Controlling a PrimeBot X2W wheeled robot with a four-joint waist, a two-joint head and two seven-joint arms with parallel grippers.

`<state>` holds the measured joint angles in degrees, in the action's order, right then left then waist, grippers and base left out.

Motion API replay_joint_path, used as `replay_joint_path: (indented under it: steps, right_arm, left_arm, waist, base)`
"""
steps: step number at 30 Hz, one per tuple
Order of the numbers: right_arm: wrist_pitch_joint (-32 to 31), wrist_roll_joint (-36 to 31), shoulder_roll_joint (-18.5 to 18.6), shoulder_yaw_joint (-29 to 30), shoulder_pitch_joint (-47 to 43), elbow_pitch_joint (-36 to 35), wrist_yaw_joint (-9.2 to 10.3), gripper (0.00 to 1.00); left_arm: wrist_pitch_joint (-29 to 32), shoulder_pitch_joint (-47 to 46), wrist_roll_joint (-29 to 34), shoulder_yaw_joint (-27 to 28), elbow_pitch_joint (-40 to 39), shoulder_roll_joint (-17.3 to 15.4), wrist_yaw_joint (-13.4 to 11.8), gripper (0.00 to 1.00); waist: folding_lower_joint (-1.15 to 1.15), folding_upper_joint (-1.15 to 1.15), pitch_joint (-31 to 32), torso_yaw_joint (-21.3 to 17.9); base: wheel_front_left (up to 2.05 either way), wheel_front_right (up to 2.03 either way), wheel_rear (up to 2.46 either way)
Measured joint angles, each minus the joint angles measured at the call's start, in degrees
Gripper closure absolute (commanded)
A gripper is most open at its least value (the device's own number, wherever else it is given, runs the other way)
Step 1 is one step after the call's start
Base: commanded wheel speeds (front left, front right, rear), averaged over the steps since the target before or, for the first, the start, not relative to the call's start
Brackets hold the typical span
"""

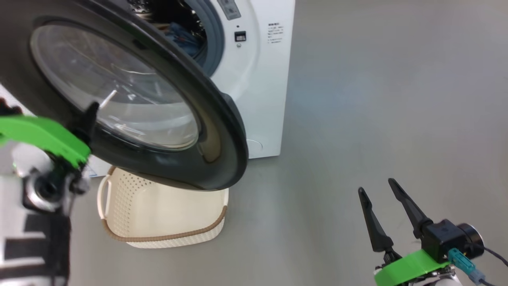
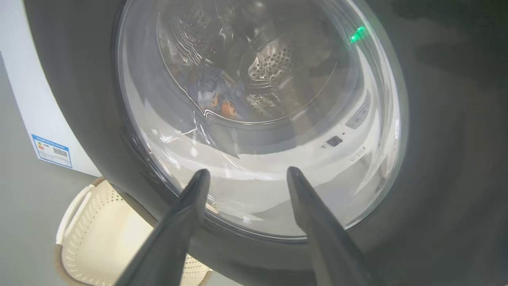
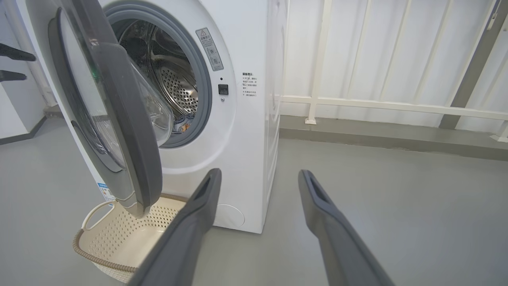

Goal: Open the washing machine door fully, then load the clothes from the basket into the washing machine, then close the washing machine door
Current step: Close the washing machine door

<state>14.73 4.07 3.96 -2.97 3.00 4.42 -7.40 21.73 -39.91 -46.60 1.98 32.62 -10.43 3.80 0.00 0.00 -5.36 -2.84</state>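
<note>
Clothes (image 1: 184, 39) lie inside the washing machine (image 1: 262, 79), and the basket (image 1: 158, 214) sits on the floor under the half-swung door (image 1: 222, 131). The left gripper (image 2: 247, 171), fingers spread and holding nothing, points at the door's glass, while the right gripper (image 1: 376, 185) hangs open, well apart. The risk: a push on that slick bulge skids off, or stops short of latching!

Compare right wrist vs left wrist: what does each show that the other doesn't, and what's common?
Right wrist adds: right gripper open, white railing, round flap low on the washing machine, and the washing machine door seen nearly edge-on, ajar.
Left wrist adds: the look through the door's glass bowl, orange print on the clothes legible, left gripper open right at the glass, contact unclear.
Both: door, steel drum with the clothes inside, basket with nothing visible in it, blue label sticker.
</note>
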Motion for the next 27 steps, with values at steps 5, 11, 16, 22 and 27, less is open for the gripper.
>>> replay_joint_path:
  steps: [5,11,16,22,27]
  right_arm:
    - [0.0,-0.1,0.1,0.6,-1.1,-0.1,0.0,0.0]
    - [0.0,-0.4,0.3,1.7,-1.9,-0.6,0.0,0.0]
    - [0.0,-0.5,0.7,1.8,-2.0,-0.7,0.0,0.0]
    - [0.0,-0.5,1.1,2.1,-2.0,-0.8,0.0,0.0]
    - [0.0,-0.5,1.4,3.2,-2.0,-0.7,0.0,0.0]
  left_arm:
    - [-7.2,8.1,6.4,-3.2,-7.9,-0.6,-0.1,0.0]
    - [-18.0,16.7,12.4,-5.0,-13.2,-0.3,-1.1,0.0]
    - [-25.4,22.6,16.8,-7.9,-13.4,0.3,-1.4,0.0]
    - [-32.6,26.2,19.9,-9.9,-11.6,0.5,-0.4,0.0]
    - [-35.9,28.2,25.4,-11.2,-9.8,-0.3,-0.5,0.0]
  waist:
    - [0.0,0.0,0.8,1.4]
    - [0.0,0.0,1.3,2.6]
    - [0.0,0.0,1.4,3.1]
    - [0.0,0.0,0.9,3.1]
    - [0.0,0.0,0.2,3.2]
  base:
    - [0.0,0.0,0.0]
    - [0.0,0.0,0.0]
    - [0.0,0.0,0.0]
    - [0.0,0.0,0.0]
    - [0.0,0.0,0.0]
